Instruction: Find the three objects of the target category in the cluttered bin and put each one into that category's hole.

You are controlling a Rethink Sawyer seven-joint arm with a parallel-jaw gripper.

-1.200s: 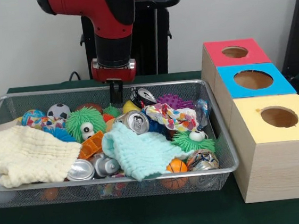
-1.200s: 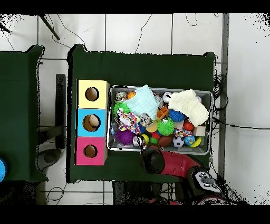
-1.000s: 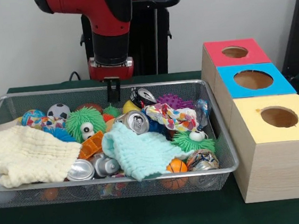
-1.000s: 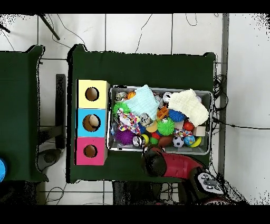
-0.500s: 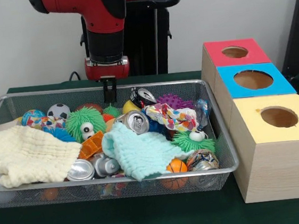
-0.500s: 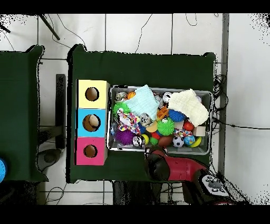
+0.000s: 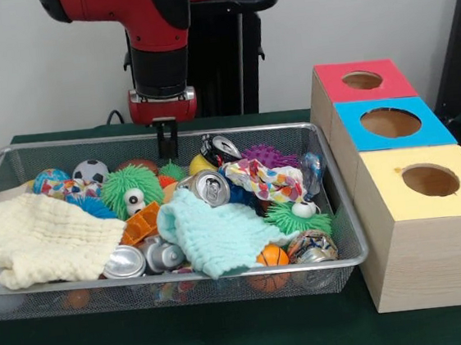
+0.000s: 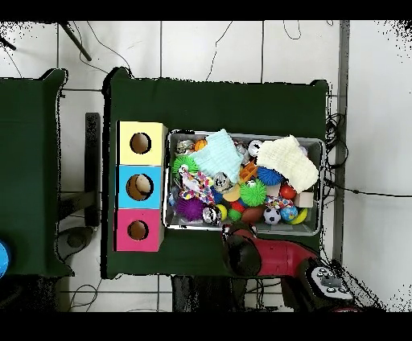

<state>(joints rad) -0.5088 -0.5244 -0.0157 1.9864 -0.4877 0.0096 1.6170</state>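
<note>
We see our gripper (image 7: 166,140) hanging at the far rim of the silver wire-mesh bin (image 7: 348,234), above the clutter and holding nothing; its dark fingers look pressed together, though we cannot tell for sure. The target category is not shown to us, so any of the heap may matter. The main risk, we judge, is the soft stuff — the cream waffle-weave cloth (image 7: 39,238) and the mint knitted cloth (image 7: 212,236) drape over smaller items and could snag or drag along. The shiny crushed metal cans (image 7: 210,188) are hard and slippery, and could slip out of a pinch; the green rubbery spiky ball with googly eyes (image 7: 130,189) would squash. The pink, blue and yellow-topped wooden boxes (image 7: 390,123) stand just beside the bin.
</note>
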